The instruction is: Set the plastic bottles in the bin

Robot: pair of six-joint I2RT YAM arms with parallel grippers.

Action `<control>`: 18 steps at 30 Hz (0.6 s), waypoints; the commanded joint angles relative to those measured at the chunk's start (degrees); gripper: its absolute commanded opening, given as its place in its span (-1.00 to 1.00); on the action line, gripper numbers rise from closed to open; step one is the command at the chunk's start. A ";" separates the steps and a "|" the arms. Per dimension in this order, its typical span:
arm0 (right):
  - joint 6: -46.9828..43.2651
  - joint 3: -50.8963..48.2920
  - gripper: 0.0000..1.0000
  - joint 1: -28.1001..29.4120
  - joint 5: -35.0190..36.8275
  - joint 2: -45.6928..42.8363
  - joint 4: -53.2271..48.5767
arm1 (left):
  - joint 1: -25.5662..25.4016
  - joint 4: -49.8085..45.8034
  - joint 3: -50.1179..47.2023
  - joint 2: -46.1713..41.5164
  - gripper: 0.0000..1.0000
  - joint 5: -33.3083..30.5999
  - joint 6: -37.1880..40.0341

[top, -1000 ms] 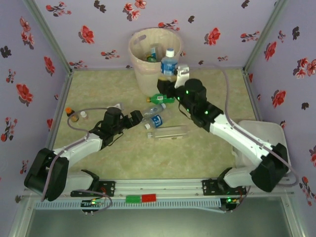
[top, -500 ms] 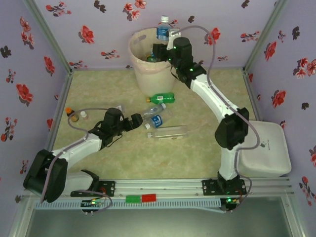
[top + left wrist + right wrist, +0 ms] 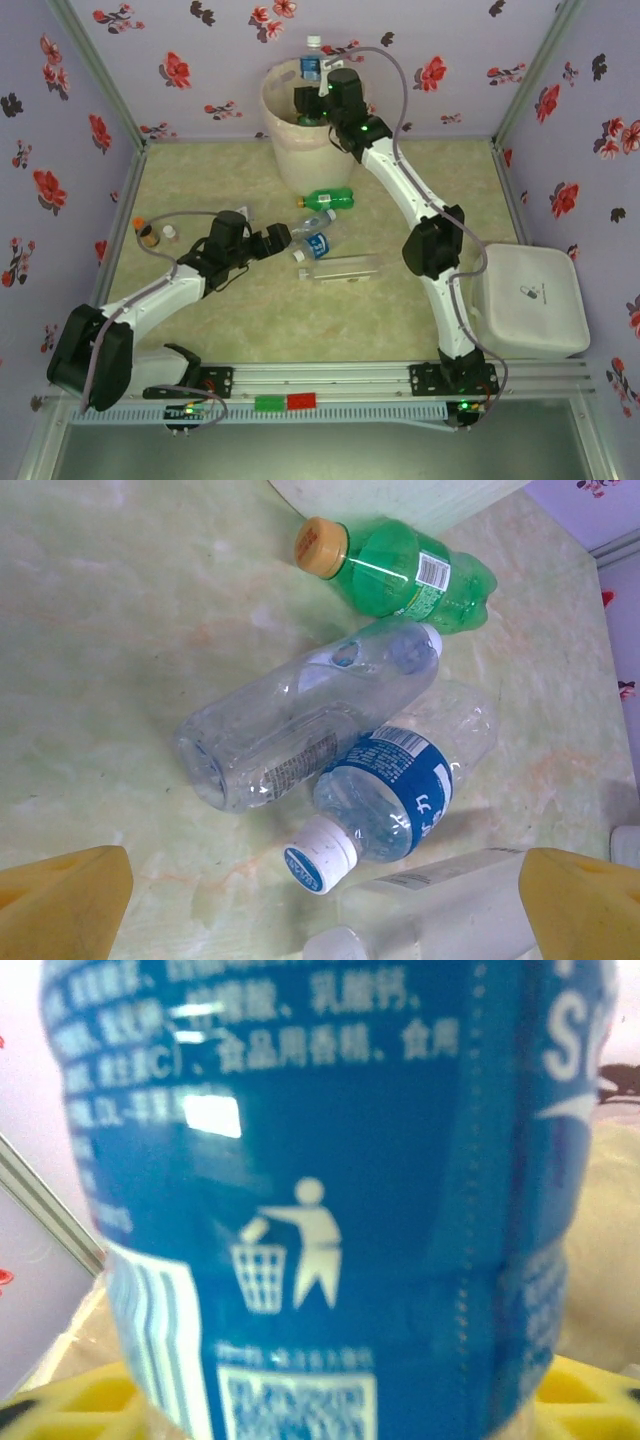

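While the left arm lies low on the bench, its jaws are wide apart and hold nothing. In the wrist view its yellow fingers sit at the bottom corners. Four bottles lie just past them.

The flat clear bottle is the nearest one. Next comes the blue-label bottle, with its white cap pointing back at the jaws. It leans on the clear bottle, and the two touch along their sides. The green bottle with the yellow cap lies farther off, near the foot of the bin.

A white box sits at the right side of the bench. I cannot tell what is in it. Over on the left, a small brown bottle with an orange cap stands by the wall.

At the back stands the bin. It has something green in it, and a few more things I cannot make out. The right arm is stretched long to reach it. Its jaws hold the held bottle upright over the bin's far rim. In that wrist view, its blue label is very close.

One second ago the right arm was bent, with the bottle in front of the bin. The arm also hid part of the white box. The left arm has hardly moved.
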 commanded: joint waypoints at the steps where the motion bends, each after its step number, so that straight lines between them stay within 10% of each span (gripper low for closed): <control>1: 0.02 2.84 0.63 0.13 1.24 0.44 1.09 | -0.39 -3.39 1.60 -2.87 0.99 0.84 1.22; 4: -0.14 2.81 0.95 0.12 1.43 -0.28 2.16 | -0.39 -5.17 1.42 -4.73 0.99 -0.36 1.79; 10: -2.52 1.38 0.99 0.13 0.70 -5.75 0.34 | -0.39 -5.89 1.22 -6.53 0.99 -1.24 3.22; 18: -5.35 -27.13 0.99 0.21 -2.41 -27.53 4.52 | -0.04 -6.48 3.47 -5.40 0.99 -1.51 5.12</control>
